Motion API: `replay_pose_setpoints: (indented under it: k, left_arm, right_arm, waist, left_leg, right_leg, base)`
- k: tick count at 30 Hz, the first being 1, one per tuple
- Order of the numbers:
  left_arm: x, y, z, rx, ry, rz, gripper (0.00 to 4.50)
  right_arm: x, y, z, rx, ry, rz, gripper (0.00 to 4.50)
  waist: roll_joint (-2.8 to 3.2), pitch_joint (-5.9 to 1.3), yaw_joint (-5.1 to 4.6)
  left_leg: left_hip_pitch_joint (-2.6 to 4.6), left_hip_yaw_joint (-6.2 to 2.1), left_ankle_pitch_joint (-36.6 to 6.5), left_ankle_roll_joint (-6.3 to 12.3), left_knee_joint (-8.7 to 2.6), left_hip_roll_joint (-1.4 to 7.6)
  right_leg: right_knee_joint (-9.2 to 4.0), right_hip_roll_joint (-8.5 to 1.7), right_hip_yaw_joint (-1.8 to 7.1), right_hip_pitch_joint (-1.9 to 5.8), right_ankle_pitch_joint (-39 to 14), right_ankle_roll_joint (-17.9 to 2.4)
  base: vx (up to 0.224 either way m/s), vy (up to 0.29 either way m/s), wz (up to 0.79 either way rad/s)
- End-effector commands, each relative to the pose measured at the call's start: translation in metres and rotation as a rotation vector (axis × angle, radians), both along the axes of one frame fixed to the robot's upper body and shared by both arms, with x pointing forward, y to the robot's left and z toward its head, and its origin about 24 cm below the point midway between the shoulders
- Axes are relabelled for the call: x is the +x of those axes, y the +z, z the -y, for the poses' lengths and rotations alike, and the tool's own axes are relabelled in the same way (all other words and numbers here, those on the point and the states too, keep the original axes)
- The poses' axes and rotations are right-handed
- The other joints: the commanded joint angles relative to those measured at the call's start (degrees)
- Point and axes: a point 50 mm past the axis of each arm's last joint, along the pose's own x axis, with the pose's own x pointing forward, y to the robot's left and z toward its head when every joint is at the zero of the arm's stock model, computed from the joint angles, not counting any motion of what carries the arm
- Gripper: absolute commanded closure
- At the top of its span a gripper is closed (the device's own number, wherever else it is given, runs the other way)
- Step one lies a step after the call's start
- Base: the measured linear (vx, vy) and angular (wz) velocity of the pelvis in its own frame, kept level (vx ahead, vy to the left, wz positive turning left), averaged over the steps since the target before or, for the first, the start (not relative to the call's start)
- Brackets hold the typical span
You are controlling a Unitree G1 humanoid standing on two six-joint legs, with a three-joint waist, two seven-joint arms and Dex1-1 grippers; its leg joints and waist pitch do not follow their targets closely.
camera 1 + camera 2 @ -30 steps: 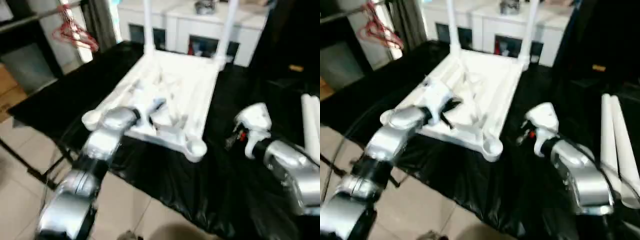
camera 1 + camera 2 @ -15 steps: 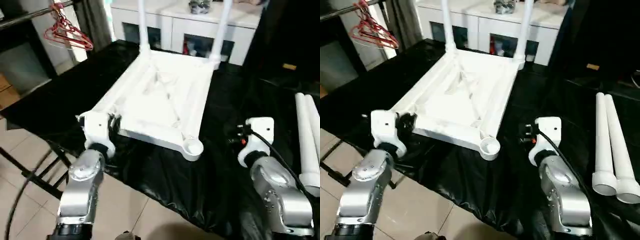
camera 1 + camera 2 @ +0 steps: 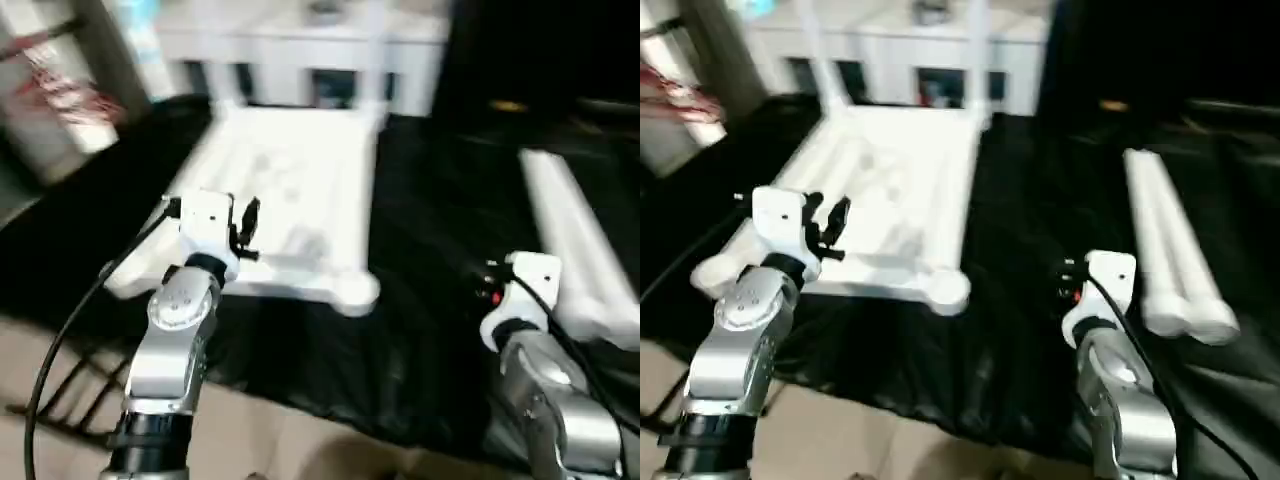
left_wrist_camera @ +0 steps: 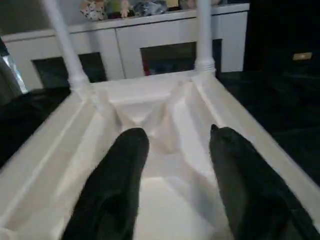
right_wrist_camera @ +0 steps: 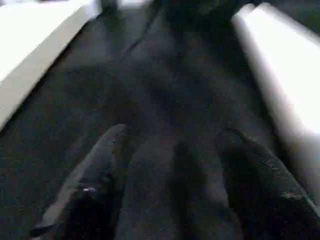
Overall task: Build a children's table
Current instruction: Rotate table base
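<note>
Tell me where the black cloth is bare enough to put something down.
The widest bare strip of cloth runs between the upturned tabletop and the two loose legs. A narrower bare band lies in front of the tabletop. It is crowded at the tabletop's far end, where two fitted legs stand close to the cabinet.

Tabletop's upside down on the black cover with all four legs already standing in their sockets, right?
Not quite: two legs stand in the far sockets of the upside-down tabletop. The other two legs lie loose on the black cover to its right, as the right eye view shows.
</note>
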Motion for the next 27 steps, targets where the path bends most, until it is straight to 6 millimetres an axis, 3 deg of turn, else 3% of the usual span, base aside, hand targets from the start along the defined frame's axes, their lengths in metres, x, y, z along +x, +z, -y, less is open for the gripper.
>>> replay_pose_setpoints:
  k: [1, 2, 3, 4, 5, 6, 7, 8, 9, 10, 11, 12, 13, 14, 15, 16, 17, 19, 20, 21, 22, 23, 24, 25, 26, 27]
  left_arm:
    - [-0.001, 0.002, 0.006, -0.023, -0.003, -0.010, 1.87]
    - [-0.001, 0.002, 0.006, -0.025, 0.001, -0.014, 1.87]
    - [-0.003, 0.001, 0.006, -0.033, 0.008, -0.012, 1.72]
    - [-0.003, 0.001, 0.006, -0.030, 0.008, -0.014, 1.61]
    - [-0.007, -0.004, 0.005, -0.017, 0.004, -0.029, 1.61]
    - [-0.009, -0.007, 0.004, -0.009, 0.017, -0.024, 1.61]
    - [-0.011, -0.010, 0.003, -0.006, 0.033, -0.036, 1.61]
    - [-0.015, -0.011, 0.003, -0.016, 0.050, -0.038, 1.61]
    - [-0.015, -0.011, 0.003, -0.016, 0.050, -0.038, 1.61]
    - [-0.015, -0.011, 0.002, -0.021, 0.051, -0.041, 1.61]
    - [-0.015, -0.010, 0.003, -0.024, 0.051, -0.042, 1.61]
    - [-0.017, -0.011, 0.003, -0.019, 0.045, -0.040, 1.61]
    - [-0.018, -0.012, 0.003, -0.011, 0.046, -0.048, 1.61]
    - [-0.018, -0.011, 0.004, 0.010, 0.032, -0.047, 1.61]
    - [-0.019, -0.011, 0.004, 0.025, 0.021, -0.042, 1.61]
    - [-0.019, -0.011, 0.004, 0.029, 0.020, -0.044, 1.61]
    - [-0.019, -0.010, 0.002, 0.019, 0.026, -0.052, 1.61]
    - [-0.019, -0.010, 0.001, 0.004, 0.027, -0.051, 1.61]
    - [-0.019, -0.009, 0.000, 0.000, 0.026, -0.049, 1.61]
    - [-0.019, -0.009, -0.001, 0.000, 0.027, -0.048, 1.61]
    - [-0.019, -0.009, -0.001, -0.001, 0.023, -0.050, 1.61]
    - [-0.019, -0.008, 0.000, 0.002, 0.020, -0.049, 1.61]
    - [-0.018, -0.006, 0.001, -0.001, 0.008, -0.041, 1.61]
    - [-0.018, -0.005, 0.002, -0.002, 0.005, -0.041, 1.61]
    - [-0.018, -0.005, 0.002, 0.000, 0.003, -0.042, 1.61]
    - [-0.018, -0.005, 0.002, 0.000, 0.003, -0.042, 1.61]
  right_arm:
    - [0.005, 0.006, 0.010, -0.058, -0.055, 0.029, 1.22]
    - [0.007, 0.006, 0.010, -0.062, -0.050, 0.021, 1.22]
    - [0.009, 0.007, 0.008, -0.053, -0.020, 0.011, 1.13]
    - [0.010, 0.007, 0.007, -0.053, -0.008, 0.013, 0.99]
    - [0.014, 0.011, 0.002, -0.057, 0.058, 0.027, 0.91]
    - [0.016, 0.011, -0.002, -0.071, 0.106, 0.027, 0.82]
    - [0.017, 0.012, -0.005, -0.092, 0.138, 0.027, 0.82]
    - [0.018, 0.012, -0.009, -0.104, 0.176, 0.011, 0.82]
    - [0.018, 0.012, -0.009, -0.104, 0.176, 0.011, 0.82]
    - [0.019, 0.013, -0.010, -0.104, 0.186, 0.015, 0.82]
    - [0.020, 0.014, -0.011, -0.103, 0.192, 0.018, 0.82]
    - [0.023, 0.014, -0.014, -0.094, 0.207, 0.016, 0.82]
    - [0.024, 0.013, -0.015, -0.095, 0.210, 0.011, 0.82]
    - [0.027, 0.012, -0.018, -0.099, 0.217, 0.007, 0.82]
    - [0.028, 0.012, -0.019, -0.101, 0.222, 0.006, 0.82]
    - [0.029, 0.012, -0.020, -0.102, 0.224, 0.007, 0.82]
    - [0.031, 0.013, -0.026, -0.100, 0.245, 0.013, 0.82]
    - [0.031, 0.013, -0.029, -0.097, 0.257, 0.016, 0.82]
    - [0.031, 0.013, -0.031, -0.095, 0.267, 0.018, 0.82]
    - [0.031, 0.013, -0.033, -0.095, 0.274, 0.018, 0.82]
    - [0.031, 0.013, -0.034, -0.087, 0.278, 0.017, 0.82]
    - [0.030, 0.012, -0.035, -0.077, 0.279, 0.015, 0.82]
    - [0.030, 0.010, -0.036, -0.063, 0.277, 0.009, 0.82]
    - [0.030, 0.009, -0.036, -0.058, 0.275, 0.005, 0.82]
    - [0.031, 0.008, -0.036, -0.056, 0.275, 0.004, 0.82]
    - [0.031, 0.008, -0.036, -0.056, 0.275, 0.004, 0.82]
  waist:
    - [-4.36, -5.27, -0.57]
    - [-5.72, -4.81, 1.06]
    - [-3.47, -4.68, 2.57]
    - [-4.82, -2.67, 2.09]
    - [-4.31, -2.49, 2.54]
    - [-3.61, -2.43, 2.00]
    - [-3.11, -2.45, 1.72]
    - [-0.59, -2.78, 0.27]
    - [0.70, -3.09, -0.56]
    - [-0.80, -2.63, -0.91]
    - [-2.27, -2.09, -0.95]
    - [-4.70, -1.73, -0.48]
    - [-4.71, -1.53, 0.16]
    - [-4.70, -1.09, 0.77]
    - [-4.84, -0.91, 0.41]
    - [-4.65, -0.87, 0.16]
    - [-4.03, -1.03, -0.74]
    - [-3.75, -1.02, -1.18]
    - [-3.15, -0.81, -1.61]
    - [-3.04, -0.68, -1.90]
    - [-3.20, -0.34, -2.38]
    - [-2.49, 1.01, -3.72]
    - [-1.05, 1.35, -3.53]
    - [-0.74, 0.92, -1.74]
    - [-1.07, 0.51, 1.73]
    - [-2.62, -0.42, 1.13]
  left_leg:
    - [-1.05, -0.93, -7.77, 15.37, 2.25, -5.72]
    - [-4.04, -0.06, -12.52, 14.71, 8.81, -10.04]
    - [-3.53, -1.94, -11.94, 11.61, 9.30, -9.44]
    - [-4.08, -3.10, -6.56, 6.23, 8.27, -9.76]
    - [-3.08, -4.53, -4.71, 5.36, 5.55, -9.46]
    - [-2.06, -5.83, -5.48, 7.85, 2.77, -8.24]
    - [-2.09, -6.86, -6.13, 9.56, 1.06, -6.62]
    - [-0.51, -12.49, -7.51, 15.69, -3.44, 3.18]
    - [2.48, -14.75, -10.96, 20.26, -5.45, 9.16]
    - [3.38, -12.43, -12.13, 18.89, -5.21, 6.08]
    - [2.31, -7.50, -21.23, 11.57, -4.02, -2.16]
    - [0.96, -6.82, -19.49, 5.75, -2.18, -4.61]
    - [0.65, -6.77, -16.29, 3.87, -1.89, -4.28]
    - [1.66, -6.50, -14.65, 1.95, -1.70, -4.05]
    - [2.48, -6.35, -16.40, 1.24, -2.26, -4.03]
    - [2.57, -6.42, -17.85, 0.67, -2.89, -3.96]
    - [2.14, -7.11, -22.61, -0.77, -4.83, -2.88]
    - [2.07, -7.40, -25.13, -1.11, -5.62, -2.22]
    - [2.05, -7.58, -27.84, -1.68, -6.21, -1.79]
    - [2.43, -7.62, -30.83, -2.33, -6.42, -1.68]
    - [3.42, -7.81, -37.51, -3.44, -6.57, -1.78]
    - [6.30, -7.66, -50.77, -4.32, -7.58, -1.63]
    - [4.41, -6.97, -56.35, -4.79, -10.92, -0.67]
    - [-0.80, -5.80, -60.65, -5.15, -13.98, -0.54]
    - [-0.83, -2.27, -58.39, -1.58, -13.85, -0.89]
    - [0.97, -1.62, -50.74, -0.01, -11.49, -0.91]
  right_leg:
    - [-5.46, -2.91, 4.55, 5.14, 15.40, -8.13]
    - [-8.85, -5.57, 5.59, 6.88, 16.29, -7.71]
    - [-8.62, -8.16, 6.18, 6.11, 15.06, -5.07]
    - [-9.04, -7.35, 4.35, 6.12, 6.81, 12.42]
    - [-10.56, -7.99, 4.66, 6.82, 1.27, 25.51]
    - [-12.28, -8.38, 4.54, 7.83, -4.65, 27.93]
    - [-12.81, -8.38, 3.84, 8.70, -5.92, 26.56]
    - [-10.07, -7.45, 2.15, 7.83, -5.92, 18.14]
    - [-2.15, -8.98, 4.41, 4.70, -3.82, 8.03]
    - [-2.41, -7.98, 4.61, 3.05, -1.99, 4.45]
    - [-6.23, -6.54, 4.74, 3.82, -2.30, 1.57]
    - [-10.37, -10.20, 5.62, 5.92, -18.41, 1.27]
    - [-11.08, -11.12, 5.80, 6.15, -26.75, 1.48]
    - [-12.56, -10.63, 5.44, 4.64, -40.69, 2.60]
    - [-13.15, -9.53, 4.61, 4.02, -44.57, 2.23]
    - [-13.11, -8.77, 3.81, 4.10, -44.38, 1.78]
    - [-12.43, -7.43, 2.48, 5.21, -36.27, 0.29]
    - [-12.22, -7.28, 2.09, 5.81, -30.05, -1.04]
    - [-12.28, -7.43, 1.73, 6.23, -26.58, -2.08]
    - [-12.37, -7.46, 1.57, 6.34, -27.19, -2.08]
    - [-12.87, -7.38, 1.10, 6.46, -31.41, -1.20]
    - [-14.81, -4.79, -3.21, 6.02, -38.15, 1.13]
    - [-10.37, -2.88, -4.71, 8.60, -32.89, 0.43]
    - [1.28, -2.27, -3.70, 13.92, -19.93, -0.67]
    - [3.59, -1.19, -2.55, 13.69, -17.20, -0.06]
    - [2.59, -2.64, 1.19, 13.57, -26.06, 0.32]
  base:
    - [-0.033, -0.258, -0.22]
    - [-0.039, -0.230, -0.02]
    - [-0.039, -0.230, -0.02]
    - [-0.058, -0.186, -0.03]
    - [-0.064, -0.135, -0.10]
    - [-0.064, -0.135, -0.10]
    - [-0.058, -0.084, -0.09]
    - [-0.041, -0.086, -0.07]
    - [-0.041, -0.086, -0.07]
    - [-0.051, -0.090, 0.20]
    - [-0.090, -0.087, 0.16]
    - [-0.090, -0.087, 0.16]
    - [-0.126, -0.110, -0.06]
    - [-0.070, -0.062, -0.02]
    - [-0.118, -0.101, 0.03]
    - [-0.091, -0.050, 0.03]
    - [-0.119, -0.043, -0.01]
    - [-0.063, 0.009, -0.07]
    - [0.000, 0.000, 0.00]
    - [0.000, 0.000, 0.00]
    - [0.000, 0.000, 0.00]
    - [0.000, 0.000, 0.00]
    - [0.000, 0.000, 0.00]
    - [-0.079, 0.037, 0.05]
    - [0.000, 0.000, 0.00]
    - [0.000, 0.000, 0.00]
